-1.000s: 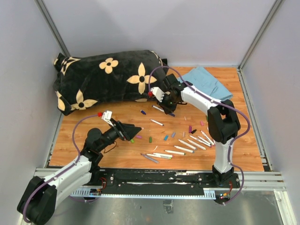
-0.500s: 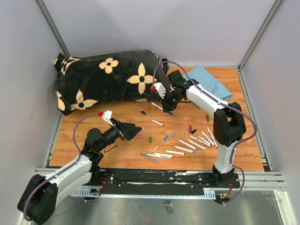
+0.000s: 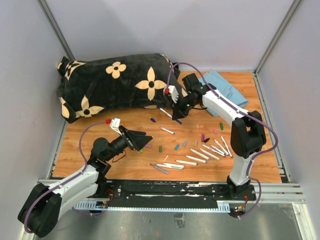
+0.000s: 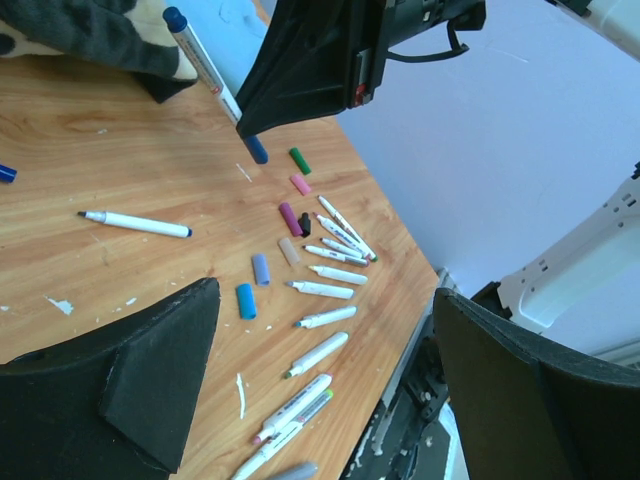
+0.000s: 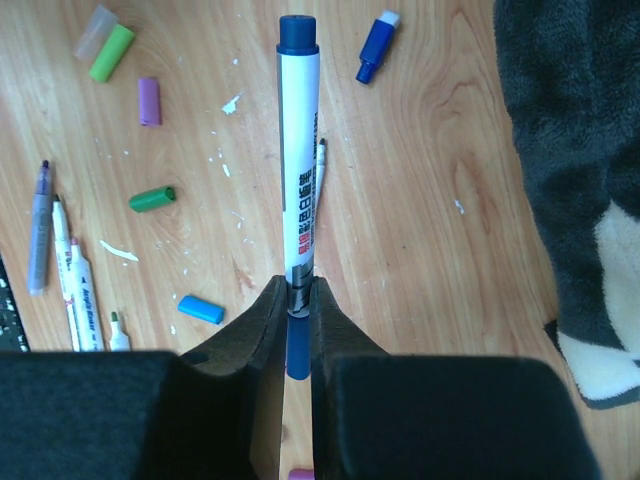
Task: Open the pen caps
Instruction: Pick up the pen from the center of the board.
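From above, the right fingers (image 3: 176,106), clamped on a pen (image 3: 166,113), have lifted it over the last second near the far edge, beside the pillow (image 3: 115,82). The left fingers (image 3: 140,136) have not moved. They are spread wide and empty near the front left. So the pen looks picked up but not yet uncapped, and the left arm probably has to come for it. On the desk (image 3: 100,130) lie about ten loose caps (image 3: 160,148) and roughly ten bare pens (image 3: 186,162), mostly front right; they are small, so the counts are approximate.

The left wrist view shows the raised pen with its blue cap (image 4: 175,18) on. Eight loose caps and about ten bare pens show here.

The right wrist view shows the fingers shut on the pen's lower end, above six loose caps.
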Motion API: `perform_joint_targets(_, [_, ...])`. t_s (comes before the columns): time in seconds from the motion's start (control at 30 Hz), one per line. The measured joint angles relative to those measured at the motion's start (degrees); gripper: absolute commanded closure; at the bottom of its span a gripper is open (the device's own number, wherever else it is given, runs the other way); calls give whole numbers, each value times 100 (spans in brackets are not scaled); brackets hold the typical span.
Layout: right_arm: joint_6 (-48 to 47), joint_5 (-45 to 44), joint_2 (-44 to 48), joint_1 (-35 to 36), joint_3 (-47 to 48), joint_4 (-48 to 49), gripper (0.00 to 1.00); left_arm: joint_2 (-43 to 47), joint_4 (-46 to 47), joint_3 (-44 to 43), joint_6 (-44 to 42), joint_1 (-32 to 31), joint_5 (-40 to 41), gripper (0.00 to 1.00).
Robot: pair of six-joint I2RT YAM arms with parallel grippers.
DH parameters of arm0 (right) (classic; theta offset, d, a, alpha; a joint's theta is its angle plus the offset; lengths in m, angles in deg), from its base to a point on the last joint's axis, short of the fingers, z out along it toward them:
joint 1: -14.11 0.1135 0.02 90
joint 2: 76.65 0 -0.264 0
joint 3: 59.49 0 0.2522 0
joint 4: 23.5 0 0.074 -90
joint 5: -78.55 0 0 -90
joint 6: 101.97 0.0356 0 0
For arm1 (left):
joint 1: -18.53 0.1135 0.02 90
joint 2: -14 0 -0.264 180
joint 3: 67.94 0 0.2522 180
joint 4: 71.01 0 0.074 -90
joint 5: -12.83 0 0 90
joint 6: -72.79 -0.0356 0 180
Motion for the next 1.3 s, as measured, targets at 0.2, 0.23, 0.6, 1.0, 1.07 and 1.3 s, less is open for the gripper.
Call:
perform_joint_targets(0.2, [199, 352, 79, -24, -11, 26, 99, -94, 155, 0, 0, -103, 46, 8])
perform_joint_targets(0.23, [243, 402, 90, -24, -13, 50, 99, -122, 190, 0, 0, -120, 55, 9])
perform_joint_targets(0.6, [739, 1003, 186, -315, -192, 326, 99, -509, 470, -2, -9, -378, 212, 9])
perform_joint_targets(1.0, [1436, 1519, 483, -328, -437, 817, 99, -1084, 846, -170, -103, -732, 450, 9])
perform_joint_targets(1.07, [1554, 1591, 533, -328, -492, 909, 99, -1196, 929, -238, -103, -772, 476, 9])
perform_joint_targets(1.3, [2020, 1869, 555, -328, -667, 1250, 99, -1652, 1294, -400, -2, -905, 584, 10])
